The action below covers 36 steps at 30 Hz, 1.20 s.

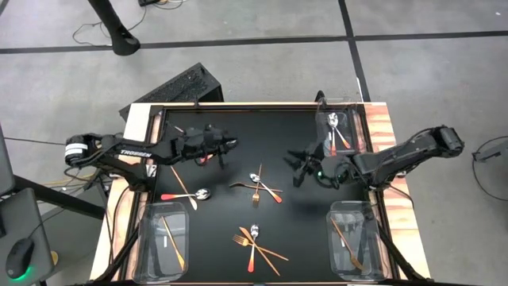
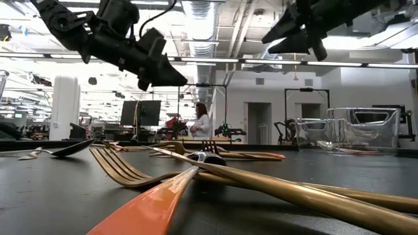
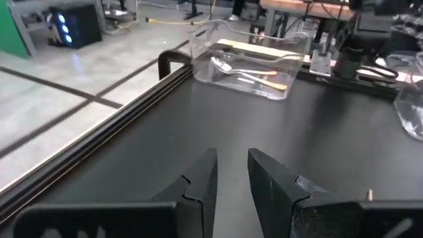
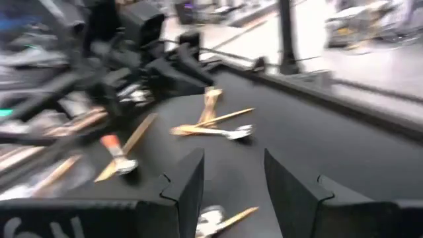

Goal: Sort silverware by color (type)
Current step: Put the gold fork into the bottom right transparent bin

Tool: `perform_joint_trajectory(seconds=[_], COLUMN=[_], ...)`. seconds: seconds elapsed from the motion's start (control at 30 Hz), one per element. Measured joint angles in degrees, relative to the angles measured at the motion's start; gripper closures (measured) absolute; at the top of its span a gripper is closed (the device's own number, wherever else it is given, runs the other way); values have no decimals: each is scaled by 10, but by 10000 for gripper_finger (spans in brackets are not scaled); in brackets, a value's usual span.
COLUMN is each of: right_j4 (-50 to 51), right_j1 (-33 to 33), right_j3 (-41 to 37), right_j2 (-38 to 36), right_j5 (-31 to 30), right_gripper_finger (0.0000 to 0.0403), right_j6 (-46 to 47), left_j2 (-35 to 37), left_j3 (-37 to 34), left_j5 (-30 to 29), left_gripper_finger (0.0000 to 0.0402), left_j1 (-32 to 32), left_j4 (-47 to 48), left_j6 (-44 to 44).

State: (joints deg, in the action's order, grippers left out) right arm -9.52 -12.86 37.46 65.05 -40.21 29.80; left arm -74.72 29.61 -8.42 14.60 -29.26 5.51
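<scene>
Mostly the silverware (image 1: 255, 189) lies scattered, copper-gold pieces among red-handled silver ones, both grippers' jaws parted, empty.

Your left gripper (image 3: 232, 173) hangs over bare black table (image 3: 165, 125) with its two fingers a narrow gap apart, nothing between them; well ahead of it sits a clear bin (image 3: 248, 56) holding a silver spoon (image 3: 234, 69) with an orange handle; beyond the table edge lies grey floor (image 3: 59, 86).
</scene>
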Motion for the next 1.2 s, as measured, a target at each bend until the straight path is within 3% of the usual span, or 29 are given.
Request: perform_joint_trajectory(seconds=[0.17,0.47,0.7,0.93,1.1,1.2], right_j4=[-110,-135,-173,-167,-116,-27], right_j1=[-60,-116,-151,-139,-137,-137], right_j3=[-12,37,70,108,166,209], right_j2=[51,148,225,326,375,385], right_j5=[14,13,-6,-1,17,21], right_gripper_finger=[223,223,223,223,223,223], right_j6=[2,17,40,155,174,189], left_j2=[2,16,108,144,108,92], left_j3=[0,0,0,0,0,0], left_j5=[-98,-269,-420,-486,-543,-557], left_gripper_finger=[329,329,329,329,329,329], left_j1=[-93,-270,-408,-522,-594,-618], left_j4=[3,31,197,366,394,393], left_j6=[-2,43,142,333,423,454])
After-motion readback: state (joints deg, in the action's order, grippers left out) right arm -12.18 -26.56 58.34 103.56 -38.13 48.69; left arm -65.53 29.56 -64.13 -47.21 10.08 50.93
